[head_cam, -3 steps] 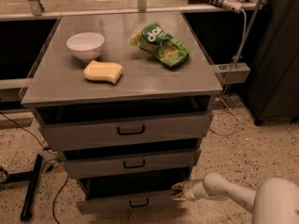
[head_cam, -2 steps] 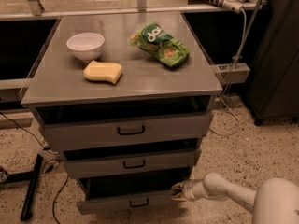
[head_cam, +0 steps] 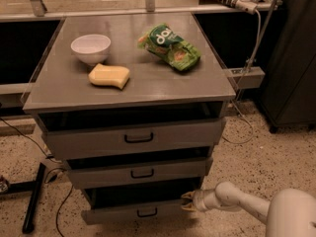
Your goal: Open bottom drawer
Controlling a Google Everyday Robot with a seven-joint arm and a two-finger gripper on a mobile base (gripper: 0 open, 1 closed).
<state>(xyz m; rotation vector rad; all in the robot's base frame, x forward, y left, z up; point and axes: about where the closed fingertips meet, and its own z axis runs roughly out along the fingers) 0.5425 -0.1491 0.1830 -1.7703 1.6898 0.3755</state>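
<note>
Progress seems partial to us: the bottom drawer (head_cam: 129,213), lowest in the cabinet (head_cam: 148,90), stands slightly out, the gripper (head_cam: 185,202) sits at its right corner, and it is not gripping.

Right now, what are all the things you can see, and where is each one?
bowl: one, white, back left of the cabinet top
sponge: one, yellow, just in front of the bowl
snack bag: one, green, back right of the cabinet top
cabinet top: one, grey, middle of the view
top drawer: one, grey, black handle, highest
middle drawer: one, grey, black handle, between the other two
bottom drawer: one, grey, black handle, lowest, near the floor
black bar: one, on the floor at left
arm: one, white, lower right
tool: one, pale, by the right end of the bottom drawer's front
</note>
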